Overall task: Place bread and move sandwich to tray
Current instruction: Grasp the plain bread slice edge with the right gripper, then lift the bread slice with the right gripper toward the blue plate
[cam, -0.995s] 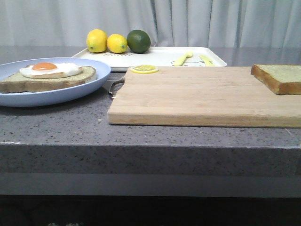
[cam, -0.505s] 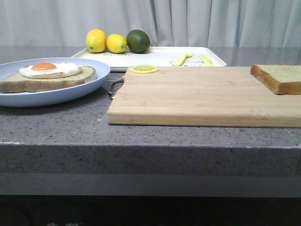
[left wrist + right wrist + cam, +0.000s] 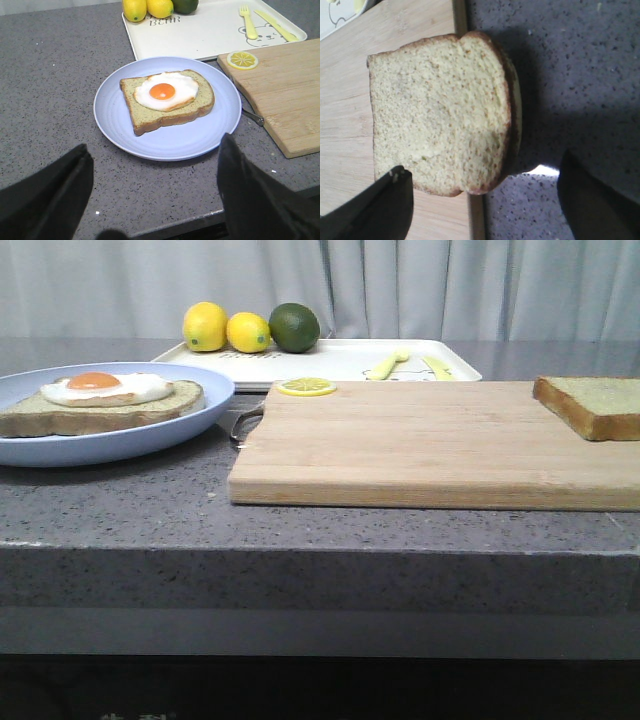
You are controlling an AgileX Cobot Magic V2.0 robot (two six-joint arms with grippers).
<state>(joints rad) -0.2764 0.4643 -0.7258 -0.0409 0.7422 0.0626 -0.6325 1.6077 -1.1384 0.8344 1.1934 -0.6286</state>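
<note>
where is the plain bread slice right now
In the front view the bread lies at the far right on the wooden cutting board, overhanging its right edge in the right wrist view.

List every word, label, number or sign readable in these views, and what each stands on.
"BEAR" - printed on the white tray, just below the lemons, read in the left wrist view.
In the front view the same print on the tray is too small and blurred to read.
A bear-face drawing, no lettering, sits by the yellow fork.
No other text shows.
</note>
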